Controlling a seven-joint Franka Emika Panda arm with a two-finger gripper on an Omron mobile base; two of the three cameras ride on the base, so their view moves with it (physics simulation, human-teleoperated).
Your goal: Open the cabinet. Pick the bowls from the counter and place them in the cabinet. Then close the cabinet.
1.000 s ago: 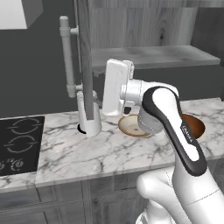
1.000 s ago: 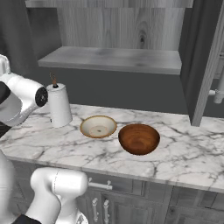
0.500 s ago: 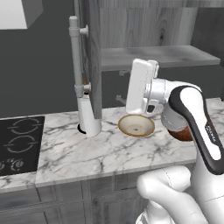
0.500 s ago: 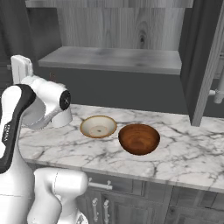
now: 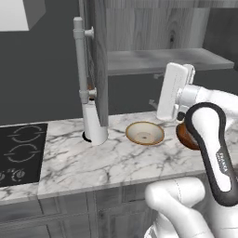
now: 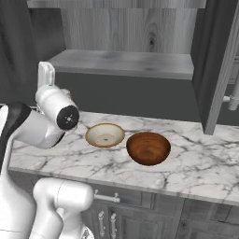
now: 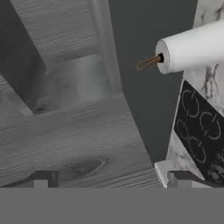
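Marble counter (image 6: 205, 163): cream bowl (image 6: 105, 135) beside brown bowl (image 6: 148, 148), no lettering; cabinet (image 6: 140, 42) doors open; gripper (image 7: 109, 179) jaws wide, empty.

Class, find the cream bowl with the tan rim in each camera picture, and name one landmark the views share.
Left base view: cream bowl on the counter, right of centre.
Right base view: left of centre, beside the brown bowl.
Hand view: not in it.
Shared landmark: the marble counter.
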